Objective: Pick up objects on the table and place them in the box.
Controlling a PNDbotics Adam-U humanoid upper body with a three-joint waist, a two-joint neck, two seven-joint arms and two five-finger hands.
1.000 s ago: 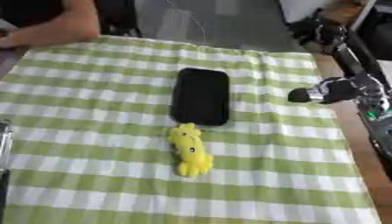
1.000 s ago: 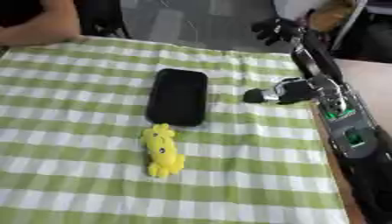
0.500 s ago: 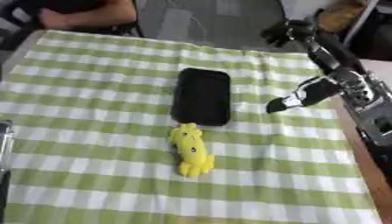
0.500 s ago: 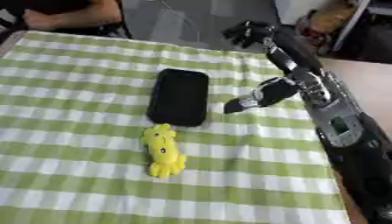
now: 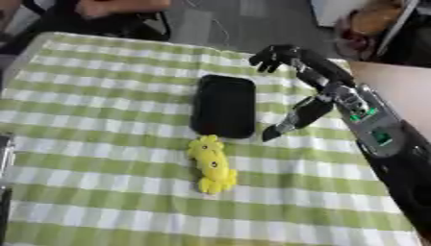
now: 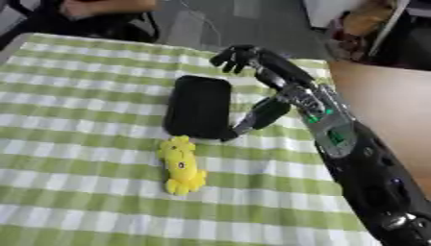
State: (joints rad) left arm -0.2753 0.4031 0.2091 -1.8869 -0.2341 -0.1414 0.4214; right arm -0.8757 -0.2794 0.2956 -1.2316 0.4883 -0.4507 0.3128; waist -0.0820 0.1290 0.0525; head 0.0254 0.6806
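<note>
Flat black rectangular case (image 5: 224,105) is lying mid-table on the green-and-white checked tablecloth (image 5: 84,120). Yellow soft toy (image 5: 211,163) is lying just nearside of it. Right hand (image 5: 290,62) is hovering beside the case, fingers spread, thumb extended.

The robot's right arm enters from the lower right corner and runs up and to the left, black with a silver section near the wrist that carries small green lights. The right hand (image 5: 296,72) is spread wide: its fingers (image 5: 268,56) reach up and to the left with the tips slightly bent, while the thumb (image 5: 290,121) points down and to the left, well apart from them. Only a sliver of the left arm appears, at the left edge of the left eye view.
</note>
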